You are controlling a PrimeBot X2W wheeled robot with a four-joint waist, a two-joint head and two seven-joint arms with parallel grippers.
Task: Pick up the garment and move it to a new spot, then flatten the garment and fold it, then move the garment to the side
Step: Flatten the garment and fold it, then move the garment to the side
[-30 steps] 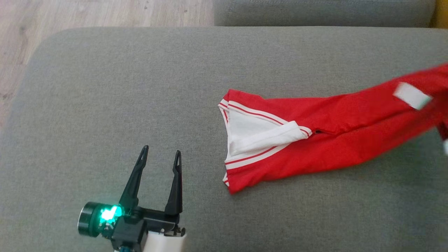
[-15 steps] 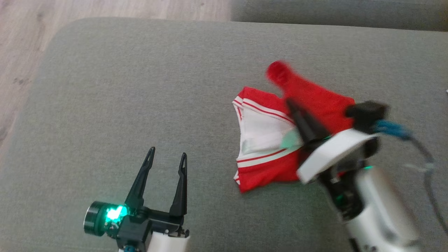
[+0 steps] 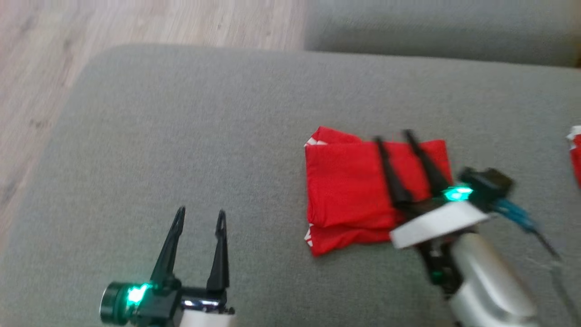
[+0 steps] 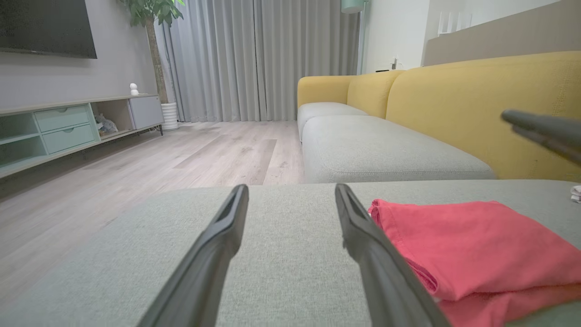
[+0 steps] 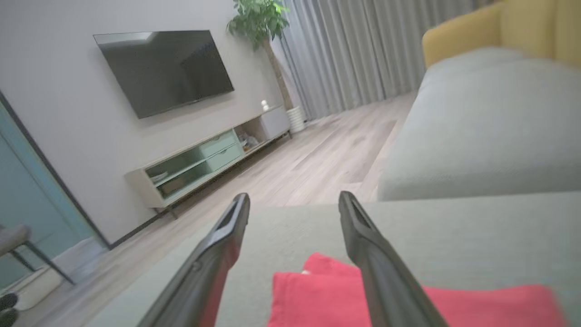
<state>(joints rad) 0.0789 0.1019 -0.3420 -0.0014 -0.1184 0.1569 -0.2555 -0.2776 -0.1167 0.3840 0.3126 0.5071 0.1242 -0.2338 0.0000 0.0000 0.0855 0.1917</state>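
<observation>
While the red garment (image 3: 349,186) is lying folded in a thick square on the big grey cushion (image 3: 204,113), the right gripper (image 3: 392,136) is hanging over its right half. Its jaws are standing wide apart and are holding nothing. Whether the dark fingers (image 3: 392,175) are touching the cloth I cannot tell, because the head view is blurring there. In the right wrist view the two fingers are pointing past the garment's far edge toward the wood floor (image 5: 317,163), with red cloth showing under and between them.

The left gripper (image 3: 201,211) is hovering at the lower left, well apart from the garment, over bare grey cushion. Its jaws are standing apart too and are gripping nothing. In the left wrist view the garment is sitting just to the right of that gripper's right finger, and two layers are showing at its folded edge.

Small white bits (image 3: 313,143) are peeking out at the garment's left corners, too blurry to read as letters or a label. Another red and white thing (image 3: 575,154) is poking in at the right edge of the head view, apart from the folded garment. A yellow sofa back (image 4: 476,104) is rising behind the cushions, and a dark TV (image 5: 165,68) is hanging on the wall
</observation>
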